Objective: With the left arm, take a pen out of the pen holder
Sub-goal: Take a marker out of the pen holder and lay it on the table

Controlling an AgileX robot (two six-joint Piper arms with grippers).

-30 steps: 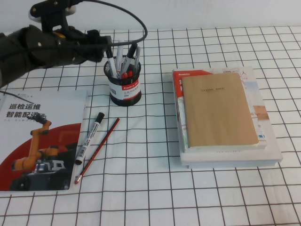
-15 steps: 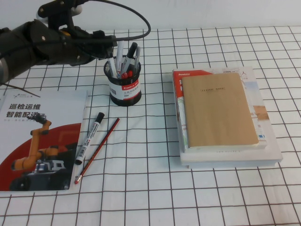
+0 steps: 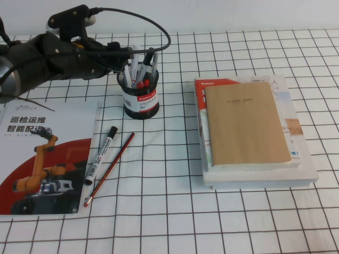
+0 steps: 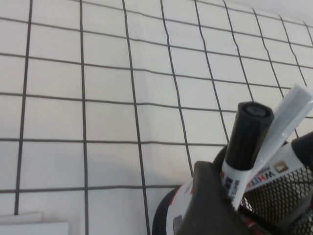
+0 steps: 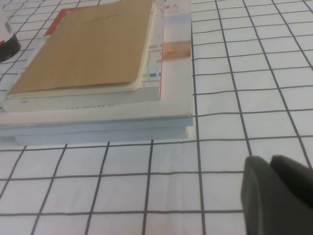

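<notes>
Above the pen holder's (image 3: 141, 99) rim, on its left side, the left gripper (image 3: 128, 52) hangs with its fingers spread apart and nothing between them, their tips level with the tops of the pens (image 3: 144, 64) that stand bunched in the black mesh cup. From the left wrist view one dark finger (image 4: 210, 196) shows just beside a black-capped whiteboard marker (image 4: 246, 134), and a pale grey pen (image 4: 286, 120) leans across that marker; whether the finger touches either cannot be told. All the pens in the holder stand inside it, none lifted clear. In front of the holder, near it, a loose black-and-white marker (image 3: 101, 154) and a red pencil (image 3: 111, 168) lie side by side on the checked tablecloth (image 3: 169, 211), both slanting. Farther to the holder's left front lies a robot brochure (image 3: 42, 159), its edge under the loose marker. To the holder's right, well apart, sits a stack of books (image 3: 254, 169) with a tan notebook (image 3: 246, 123) on top. The right gripper (image 5: 272, 166) is out of the high view; its wrist view puts it low over the cloth beyond the book stack from the holder, its two dark fingers lying together with no gap, holding nothing.
</notes>
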